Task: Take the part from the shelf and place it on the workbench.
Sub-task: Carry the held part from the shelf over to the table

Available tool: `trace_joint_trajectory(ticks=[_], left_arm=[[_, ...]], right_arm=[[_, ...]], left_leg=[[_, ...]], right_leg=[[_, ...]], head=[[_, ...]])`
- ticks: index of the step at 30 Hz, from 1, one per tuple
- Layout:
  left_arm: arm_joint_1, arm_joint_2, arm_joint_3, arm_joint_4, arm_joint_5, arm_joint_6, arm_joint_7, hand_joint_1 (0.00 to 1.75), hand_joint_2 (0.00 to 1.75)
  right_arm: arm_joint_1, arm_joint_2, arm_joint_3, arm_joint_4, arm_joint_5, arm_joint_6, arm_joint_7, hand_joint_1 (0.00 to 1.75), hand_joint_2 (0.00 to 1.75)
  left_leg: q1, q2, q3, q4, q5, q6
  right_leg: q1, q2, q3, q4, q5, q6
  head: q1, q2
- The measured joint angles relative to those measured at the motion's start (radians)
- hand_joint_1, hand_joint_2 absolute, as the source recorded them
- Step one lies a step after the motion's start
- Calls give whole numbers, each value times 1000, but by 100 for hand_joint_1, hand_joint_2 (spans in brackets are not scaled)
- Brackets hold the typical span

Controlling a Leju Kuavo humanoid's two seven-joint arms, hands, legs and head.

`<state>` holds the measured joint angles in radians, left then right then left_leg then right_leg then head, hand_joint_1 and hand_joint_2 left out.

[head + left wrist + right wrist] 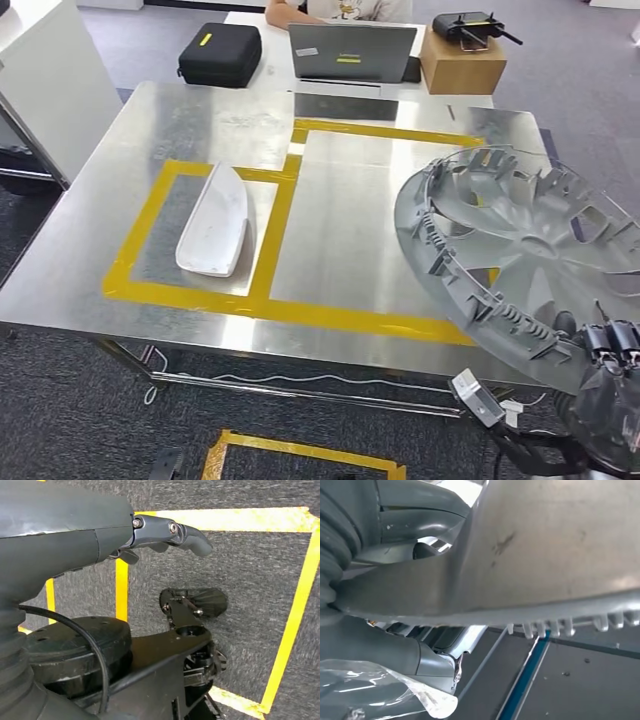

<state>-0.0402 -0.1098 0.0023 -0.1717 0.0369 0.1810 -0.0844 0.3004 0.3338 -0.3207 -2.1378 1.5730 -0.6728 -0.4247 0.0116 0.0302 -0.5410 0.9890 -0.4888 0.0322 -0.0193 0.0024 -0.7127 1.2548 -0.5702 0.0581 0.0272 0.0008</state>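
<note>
A: Scanning from nine o'clock across the bench [90, 240]: a white curved part [214, 222] lies inside the smaller yellow-taped box [140, 232]. Toward twelve o'clock, beyond the bench, sit a black case [220, 53], a laptop [352, 52] with a person [332, 10] behind it, and a cardboard box [462, 64].

B: And the task's piece?

A: At three to four o'clock. The grey wheel cover [528, 250] hangs tilted above the bench's near right corner, over the larger taped rectangle [377, 130], not resting on the steel. The right hand [607, 345] holds it by the rim at five o'clock; in the right wrist view its fingers [418, 510] lie on one face and the thumb [376, 650] on the other.

B: The left hand?

A: The left hand [166, 532] hangs over the carpet [245, 580], holding nothing, fingers loosely extended.

B: What might go wrong?

A: I judge the grip to be the weak point. One hand clamps a broad disc at its edge, so the weight pulls far from the fingers and it could pivot or slip. Part of it also overhangs the bench's near edge; released here, it might tip to the floor. Lowered tilted, the far rim would strike first and skid.
</note>
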Motion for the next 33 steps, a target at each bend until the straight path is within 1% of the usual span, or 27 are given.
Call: trace_joint_trajectory(ticks=[1, 2, 3, 4, 5, 6, 8, 9, 10, 13, 14, 17, 19, 23, 26, 33], left_arm=[[-1, 0, 0, 0, -1, 0, 0, 0, 175], [-3, -1, 0, 0, -1, -1, 0, 0, 175], [-4, -1, 0, 0, -2, -1, 0, 0, 175], [-4, -1, 0, 0, -2, -1, 0, 0, 175], [-4, 0, 0, 0, -2, -1, 0, 0, 175], [-4, 1, 0, 0, -3, -1, 0, 0, 175], [-3, 3, 0, 0, -4, 0, 0, 0, 175], [-4, 3, 0, 0, -5, 0, 0, 0, 175], [-4, 3, 0, 0, -5, 0, 0, 0, 175], [-4, 3, 0, 0, -6, 1, 1, 0, 175], [-4, 3, 0, 0, -6, 1, 2, 0, 175], [-4, 3, 0, 0, -8, 0, 4, 0, 175], [-4, 4, 0, 0, -12, -3, 5, 0, 175], [-4, 10, 0, 0, -20, -16, 9, 0, 175], [-4, 19, 0, 0, -25, -24, 14, 0, 175], [-4, 35, 1, 0, -25, -29, 18, 0, 175]], right_arm=[[1, 0, -2, 2, 0, 0, -6, 175, 175], [1, 0, -3, 4, 0, 0, -11, 175, 175], [0, 0, -4, 5, 0, 0, -16, 175, 175], [0, 0, -5, 7, 0, 0, -20, 175, 175], [-1, 0, -5, 8, 0, 0, -23, 175, 175], [0, 0, -7, 9, 0, 0, -25, 175, 175], [1, 0, -12, 12, 0, 0, -28, 175, 175], [1, 0, -15, 13, 0, 0, -30, 175, 175], [1, 0, -17, 14, 0, 0, -31, 175, 175], [1, 0, -22, 16, 0, 0, -33, 175, 175], [1, 0, -23, 17, 0, 0, -33, 175, 175], [2, 0, -26, 27, 0, 0, -19, 175, 175], [4, 0, -27, 40, 0, 0, -3, 175, 175], [0, 2, -42, 96, 0, 0, -18, 175, 175], [-14, 2, -76, 161, 0, 0, -36, 175, 175], [-43, 2, -134, 257, 0, 0, -35, 175, 175]], left_leg=[[1, 5, 1, 1, -2, -3], [0, 8, 2, 2, -4, -7], [-2, 9, 2, 6, -6, -13], [-4, 10, 2, 9, -7, -18], [-7, 9, 1, 12, -9, -19], [-8, 9, 0, 14, -9, -15], [-8, 9, 2, 13, -7, -3], [-7, 9, 3, 10, -5, -1], [-6, 9, 3, 8, -4, -2], [-4, 9, 6, 1, 0, -10], [-3, 9, 6, 0, 1, -15], [0, 9, 6, -2, 2, -30], [0, 9, 5, -2, 1, -36], [-1, 9, 5, -2, 1, -37], [-2, 9, 4, 0, 1, -38], [-3, 9, 3, 2, 1, -38]], right_leg=[[-4, -5, 36, -64, 34, 2], [-6, -11, 77, -138, 60, 4], [-6, -16, 114, -201, 78, 2], [-6, -19, 138, -241, 85, -1], [-5, -21, 147, -256, 83, -4], [-4, -19, 150, -259, 84, -8], [-3, -18, 150, -259, 85, -9], [-1, -18, 150, -259, 85, -11], [0, -17, 150, -259, 84, -13], [3, -18, 149, -258, 83, -20], [4, -19, 149, -257, 83, -22], [6, -19, 149, -257, 82, -24], [7, -19, 149, -256, 82, -24], [6, -19, 149, -256, 83, -25], [5, -20, 149, -256, 83, -25], [4, -20, 149, -256, 85, -25]], head=[[0, 0], [0, 0], [0, 0], [-1, 0], [-2, 0], [-3, 0], [-3, 0], [-4, 0], [-4, 0], [-3, 0], [-3, 0], [-3, 0], [-3, 0], [-3, 0], [-2, 0], [-3, 0]])
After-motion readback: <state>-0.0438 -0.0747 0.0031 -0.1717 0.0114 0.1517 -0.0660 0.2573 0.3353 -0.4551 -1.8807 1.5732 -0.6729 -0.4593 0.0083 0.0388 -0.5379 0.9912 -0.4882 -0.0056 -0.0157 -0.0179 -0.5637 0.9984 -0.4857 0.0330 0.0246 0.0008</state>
